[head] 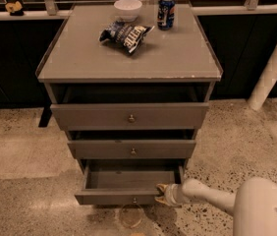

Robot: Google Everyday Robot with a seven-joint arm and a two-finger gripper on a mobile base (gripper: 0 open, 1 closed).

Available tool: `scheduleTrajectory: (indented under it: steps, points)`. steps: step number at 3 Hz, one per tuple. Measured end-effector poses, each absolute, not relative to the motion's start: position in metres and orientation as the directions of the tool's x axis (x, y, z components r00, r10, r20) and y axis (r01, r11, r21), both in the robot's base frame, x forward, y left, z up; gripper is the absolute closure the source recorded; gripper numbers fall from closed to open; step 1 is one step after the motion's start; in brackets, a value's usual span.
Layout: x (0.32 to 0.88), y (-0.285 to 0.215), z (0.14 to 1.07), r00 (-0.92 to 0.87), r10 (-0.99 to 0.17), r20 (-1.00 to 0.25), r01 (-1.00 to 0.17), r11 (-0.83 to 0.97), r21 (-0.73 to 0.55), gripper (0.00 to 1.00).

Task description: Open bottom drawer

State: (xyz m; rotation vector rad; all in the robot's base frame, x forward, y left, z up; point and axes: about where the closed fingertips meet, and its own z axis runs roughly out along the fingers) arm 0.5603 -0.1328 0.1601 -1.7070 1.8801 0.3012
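Note:
The bottom drawer is the lowest of the grey cabinet's three drawers. It stands pulled out, showing a plain grey interior, with a small round knob on its flat front. My gripper is at the right end of the drawer front, touching its top right corner. The white arm reaches in from the lower right.
The middle drawer and the top drawer are above. On the cabinet top lie a chip bag, a white bowl and a blue can. A white post stands at the right. The floor is speckled stone.

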Motion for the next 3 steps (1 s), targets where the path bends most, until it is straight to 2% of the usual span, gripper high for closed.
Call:
scheduleTrajectory:
  steps: [3]
  points:
    - [0.531,-0.132,0.154,0.003,-0.83,-0.557,-0.969,0.135,-0.207,1.0]
